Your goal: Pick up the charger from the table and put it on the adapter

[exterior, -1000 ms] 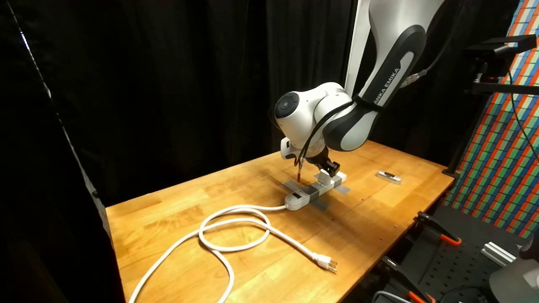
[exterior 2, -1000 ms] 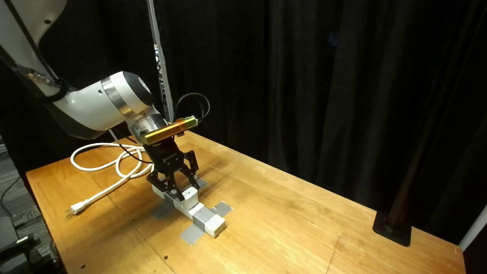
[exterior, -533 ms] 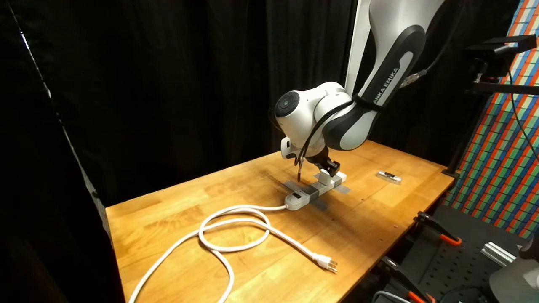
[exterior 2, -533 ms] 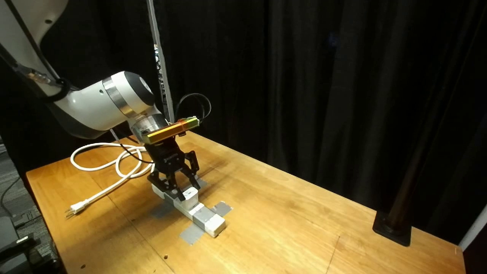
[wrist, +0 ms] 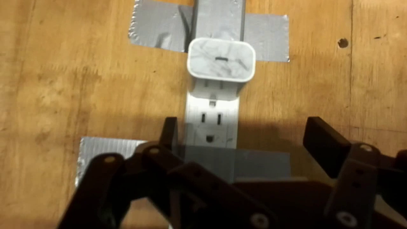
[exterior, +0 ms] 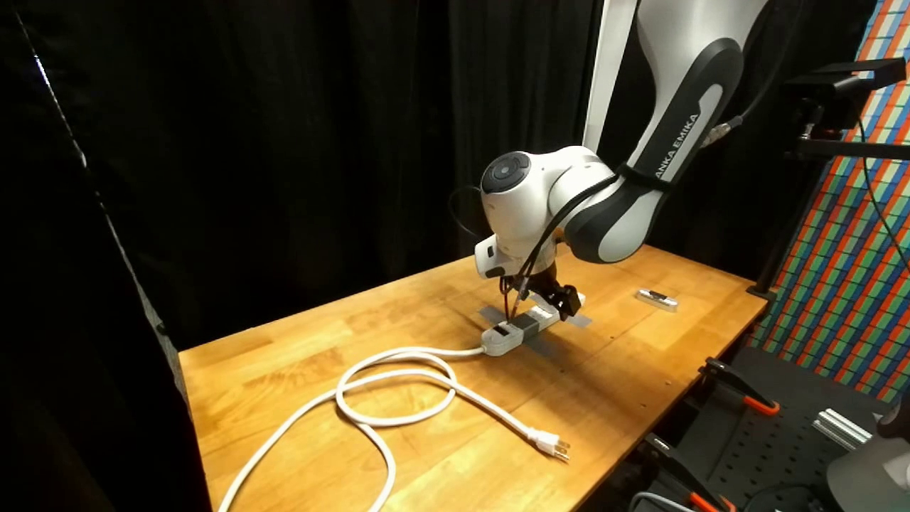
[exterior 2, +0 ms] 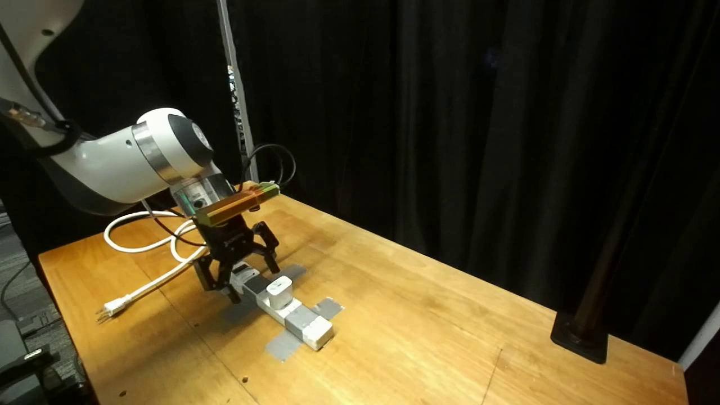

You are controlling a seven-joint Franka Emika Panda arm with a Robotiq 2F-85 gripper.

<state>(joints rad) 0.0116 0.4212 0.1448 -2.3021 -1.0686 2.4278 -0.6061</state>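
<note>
The charger (exterior 2: pixel 279 289), a small white block, stands upright on the adapter (exterior 2: pixel 319 332). In the wrist view the charger (wrist: pixel 221 58) shows its rounded top face with a small slot, and bare sockets of the adapter (wrist: pixel 211 127) lie below it. How deep its prongs sit is hidden. My gripper (exterior 2: pixel 254 284) hangs over the strip beside the charger, on the cable-end side, apart from it. Its jaws are wide open, and in the wrist view nothing is between the fingertips of the gripper (wrist: pixel 242 130). In an exterior view the arm and gripper (exterior: pixel 567 302) cover the charger.
Grey tape (exterior 2: pixel 284 345) holds the strip to the wooden table (exterior 2: pixel 394 337). A white cable (exterior: pixel 398 421) lies in loops and ends in a plug (exterior: pixel 546 441). A small flat white-and-dark object (exterior: pixel 657 299) lies farther along. A black post base (exterior 2: pixel 579 337) stands at the table edge.
My gripper has opened, let go of the charger and drawn back from it, toward the left in an exterior view. The charger has stayed standing on the adapter.
</note>
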